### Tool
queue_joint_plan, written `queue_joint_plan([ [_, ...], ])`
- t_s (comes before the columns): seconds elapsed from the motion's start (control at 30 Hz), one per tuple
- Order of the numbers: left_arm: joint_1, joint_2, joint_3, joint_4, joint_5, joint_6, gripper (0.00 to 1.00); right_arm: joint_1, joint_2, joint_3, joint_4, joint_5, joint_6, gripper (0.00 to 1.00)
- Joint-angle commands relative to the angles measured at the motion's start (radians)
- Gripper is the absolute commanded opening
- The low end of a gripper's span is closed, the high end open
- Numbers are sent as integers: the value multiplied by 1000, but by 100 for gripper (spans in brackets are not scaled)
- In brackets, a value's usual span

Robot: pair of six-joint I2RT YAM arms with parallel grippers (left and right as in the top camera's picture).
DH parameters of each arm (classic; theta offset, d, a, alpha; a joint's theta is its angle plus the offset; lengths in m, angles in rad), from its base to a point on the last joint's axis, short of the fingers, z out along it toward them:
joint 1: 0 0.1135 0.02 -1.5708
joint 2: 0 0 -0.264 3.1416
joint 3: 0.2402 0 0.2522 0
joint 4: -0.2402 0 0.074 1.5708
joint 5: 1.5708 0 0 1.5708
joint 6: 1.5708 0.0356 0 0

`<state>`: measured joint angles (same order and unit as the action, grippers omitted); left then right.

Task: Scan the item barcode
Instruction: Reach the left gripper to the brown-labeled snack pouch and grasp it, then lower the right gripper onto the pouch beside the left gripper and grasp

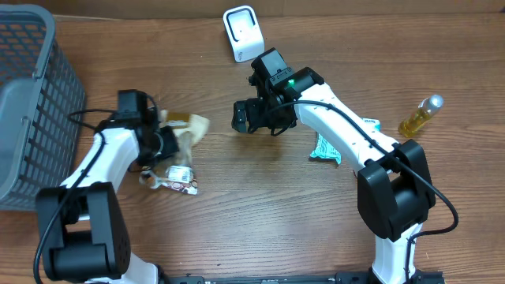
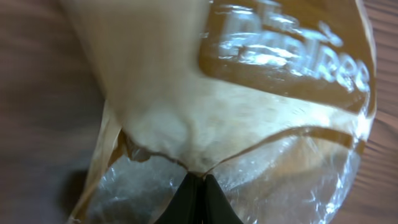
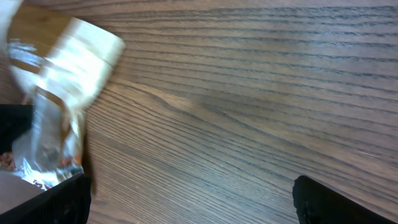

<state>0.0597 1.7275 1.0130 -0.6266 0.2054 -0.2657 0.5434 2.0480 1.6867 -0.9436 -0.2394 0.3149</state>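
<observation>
A brown wood-grain worktop [image 1: 260, 205] filled the overhead view, with nothing of the room visible beyond it. A grey mesh basket [image 1: 31, 118] sat at its far left corner, and a white scanner [image 1: 241, 31] lay at the middle of the far edge. A yellow bottle [image 1: 420, 114] lay on its side near the right edge. A teal packet [image 1: 325, 148] rested right of centre, partly under the right arm. A silvery packet [image 1: 177, 180] lay left of centre, beside the left arm. The item, a tan and clear plastic bag [image 1: 188, 128], was left of centre, well apart from the scanner. The left gripper [image 1: 160, 140] had its jaws pressed together, pinching the bag's clear film. In the left wrist view the bag [image 2: 249, 112] filled the frame above the gripper [image 2: 199, 199], its blurred print only partly readable. The right gripper [image 1: 245, 117] hovered near the middle with jaws spread wide around nothing, the bag to its left and clear of it.
</observation>
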Motion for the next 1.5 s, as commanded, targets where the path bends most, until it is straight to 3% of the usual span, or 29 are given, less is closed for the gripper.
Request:
queue_joint_plan([
  [0.0, -77, 48, -12, 31, 217, 65, 4, -14, -9, -5, -12, 21, 4, 100],
  [0.23, -189, 56, 48, 34, 289, 86, 4, -74, -9, -5, -34, 8, 4, 100],
  [0.43, -161, 56, 317, -232, 270, 86, 4, -124, -9, -5, -60, -111, 3, 100],
  [0.53, -159, 56, 402, -394, 180, 85, 4, -123, -9, -6, -83, -167, -2, 96],
  [0.57, -159, 56, 410, -435, 137, 85, 4, -117, -9, -6, -88, -200, -2, 90],
  [0.63, -160, 59, 406, -505, 46, 82, 4, -105, -9, -13, -85, -236, -1, 59],
  [0.67, -160, 63, 394, -536, 2, 82, 4, -91, -9, -21, -82, -253, -1, 23],
  [0.77, -159, 72, 346, -540, -45, 81, 4, -59, -8, -48, -60, -294, 1, 4],
  [1.0, -159, 123, 240, -425, -48, 60, 4, 29, -3, -110, 36, -343, 11, 4],
  [1.47, -159, 134, 218, -309, -48, 59, 4, 74, 43, -298, 153, -179, 166, 4],
])
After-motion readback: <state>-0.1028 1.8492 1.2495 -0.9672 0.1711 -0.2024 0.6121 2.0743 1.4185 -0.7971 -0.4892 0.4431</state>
